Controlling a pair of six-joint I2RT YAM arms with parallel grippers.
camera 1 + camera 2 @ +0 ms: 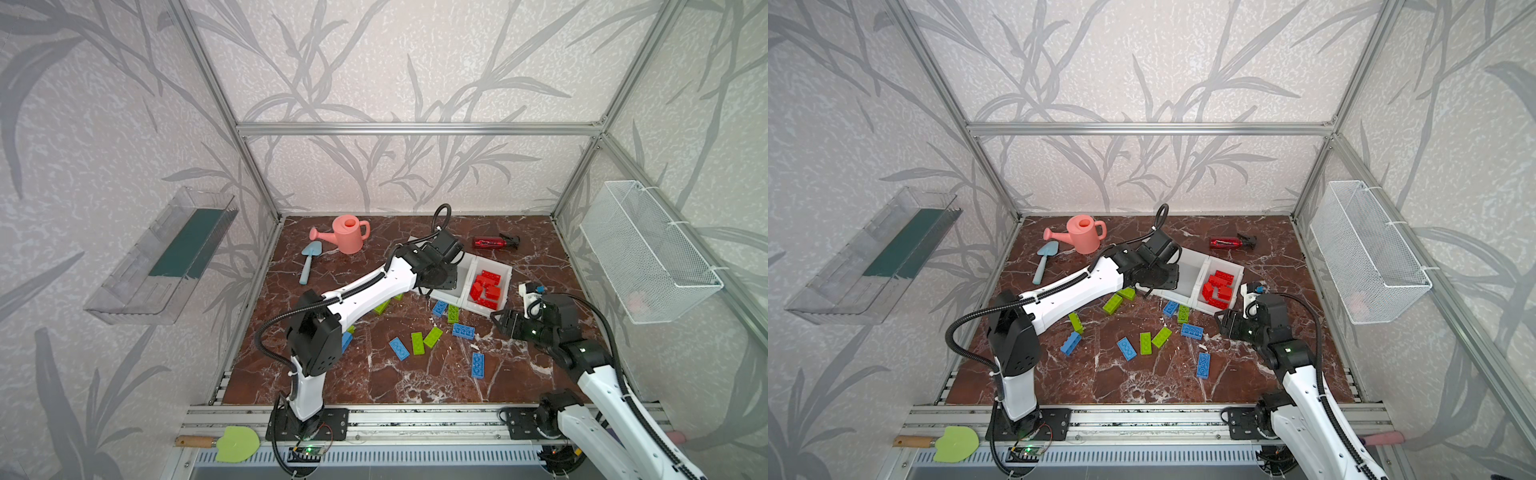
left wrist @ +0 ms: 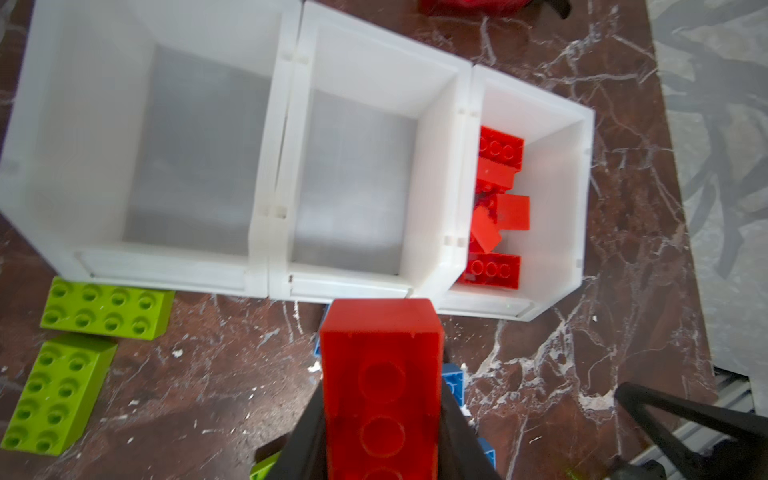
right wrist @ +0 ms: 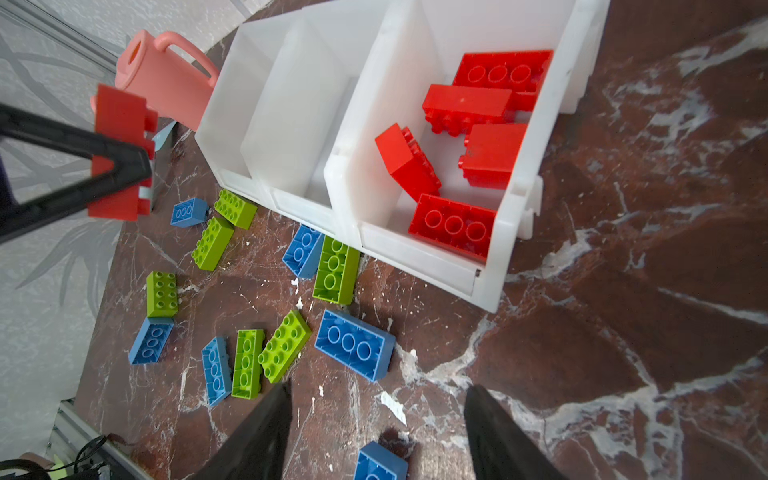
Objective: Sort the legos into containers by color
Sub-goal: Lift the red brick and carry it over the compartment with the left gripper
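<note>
My left gripper [image 2: 382,415] is shut on a red lego [image 2: 380,332], held lengthwise between its black fingers. In the left wrist view the brick's far end sits at the front wall of the middle container [image 2: 353,286]. The three white containers [image 1: 509,274] stand in a row. The left one [image 2: 166,270] and the middle one hold nothing, and the right one [image 2: 582,187] holds several red legos [image 3: 453,226]. Blue [image 1: 399,348] and green [image 1: 417,343] legos lie loose on the marble in front. My right gripper [image 3: 378,388] hangs open above a blue lego [image 3: 380,463], beside the right container.
At the back stand a pink watering can [image 1: 349,232], a blue trowel [image 1: 307,257] and a dark red spray bottle [image 1: 494,241]. A wire basket [image 1: 648,253] hangs on the right wall and a clear tray [image 1: 166,257] on the left wall. The left arm [image 1: 365,295] spans the table's left half.
</note>
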